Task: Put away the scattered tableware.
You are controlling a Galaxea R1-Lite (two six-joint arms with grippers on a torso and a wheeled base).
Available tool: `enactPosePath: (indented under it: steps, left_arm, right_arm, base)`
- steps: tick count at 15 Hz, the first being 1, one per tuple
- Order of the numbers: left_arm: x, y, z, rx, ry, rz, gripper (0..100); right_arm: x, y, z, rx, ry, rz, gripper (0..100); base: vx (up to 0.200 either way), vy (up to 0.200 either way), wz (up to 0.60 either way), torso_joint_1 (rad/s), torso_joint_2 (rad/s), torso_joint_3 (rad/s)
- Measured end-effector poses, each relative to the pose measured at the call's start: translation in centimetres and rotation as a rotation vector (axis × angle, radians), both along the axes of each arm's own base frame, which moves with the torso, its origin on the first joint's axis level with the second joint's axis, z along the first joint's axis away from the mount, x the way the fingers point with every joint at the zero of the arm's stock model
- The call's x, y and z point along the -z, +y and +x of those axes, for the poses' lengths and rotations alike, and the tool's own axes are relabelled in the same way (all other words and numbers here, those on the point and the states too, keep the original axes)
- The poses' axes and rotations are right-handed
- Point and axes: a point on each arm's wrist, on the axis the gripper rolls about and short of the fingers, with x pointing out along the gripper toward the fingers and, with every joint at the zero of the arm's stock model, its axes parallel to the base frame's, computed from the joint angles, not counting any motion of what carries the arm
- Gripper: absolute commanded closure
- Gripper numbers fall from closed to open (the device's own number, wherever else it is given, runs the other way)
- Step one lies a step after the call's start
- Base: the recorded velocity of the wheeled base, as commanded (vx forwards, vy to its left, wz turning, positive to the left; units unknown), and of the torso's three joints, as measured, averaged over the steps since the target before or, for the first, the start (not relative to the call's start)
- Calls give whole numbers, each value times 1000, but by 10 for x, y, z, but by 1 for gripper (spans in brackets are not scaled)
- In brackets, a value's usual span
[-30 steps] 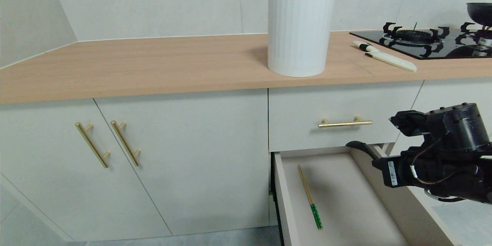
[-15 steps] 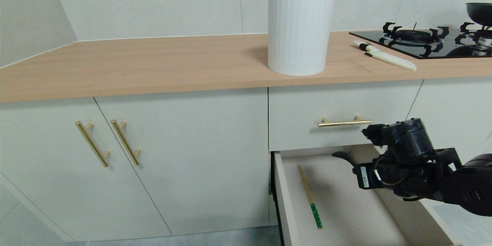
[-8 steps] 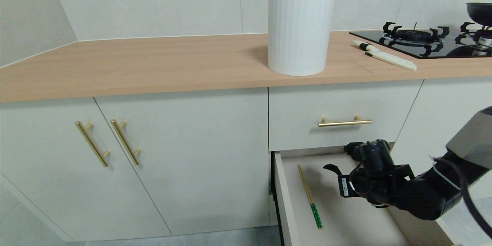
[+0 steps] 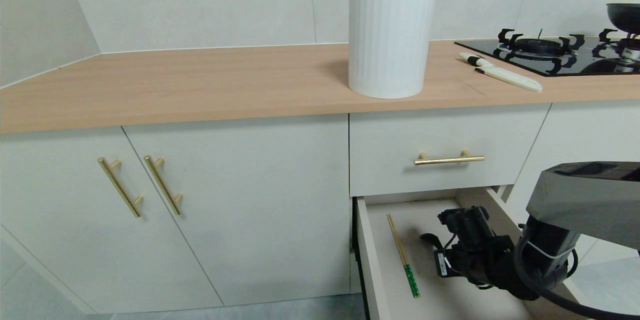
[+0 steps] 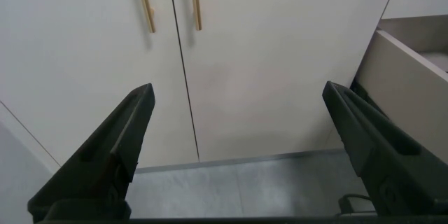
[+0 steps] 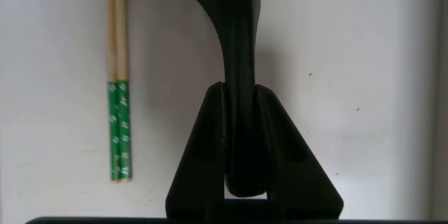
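Matt black plastic spoon [image 6: 234,49], wooden chopsticks [image 4: 402,257], wood-grain countertop [image 4: 200,85], glossy hob [image 4: 580,66]

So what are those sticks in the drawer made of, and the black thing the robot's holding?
Chopsticks: probably bamboo or wood, pale tan and matte, with green painted ends bearing small pale marks.
Black utensil in the right pincer: likely plastic, smooth and evenly black with a soft sheen; coated metal cannot be ruled out.

Kitchen tally, kind by kind

One white canister [image 4: 390,30], one knife [image 4: 500,74], two chopsticks [image 4: 401,255], one black spoon [image 6: 236,56], two burners [image 4: 537,44], two drawers [image 4: 430,130], two cupboard doors [image 4: 240,210], three brass handles [image 4: 448,160], one counter [image 4: 200,85].
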Motion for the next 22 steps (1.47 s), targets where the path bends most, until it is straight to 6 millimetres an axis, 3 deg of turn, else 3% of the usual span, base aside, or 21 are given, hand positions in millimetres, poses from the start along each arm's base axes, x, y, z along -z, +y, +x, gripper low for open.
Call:
enactPosePath:
  steps: [7,8,18,22]
  left_arm:
    - [0,0,0,0,0,0,0]
    - [0,0,0,0,0,0,0]
    - [0,0,0,0,0,0,0]
    - [0,0,0,0,0,0,0]
  right_arm:
    - [4,0,0,1,12,-6,100]
    - [4,0,0,1,12,-7,0]
    - [3,0,0,1,11,-6,0]
    - [-13,-2,-5,0,-13,6,0]
  base:
    - [0,0,0,0,0,0]
    - [0,0,0,0,0,0]
    - [0,0,0,0,0,0]
    - [0,0,0,0,0,0]
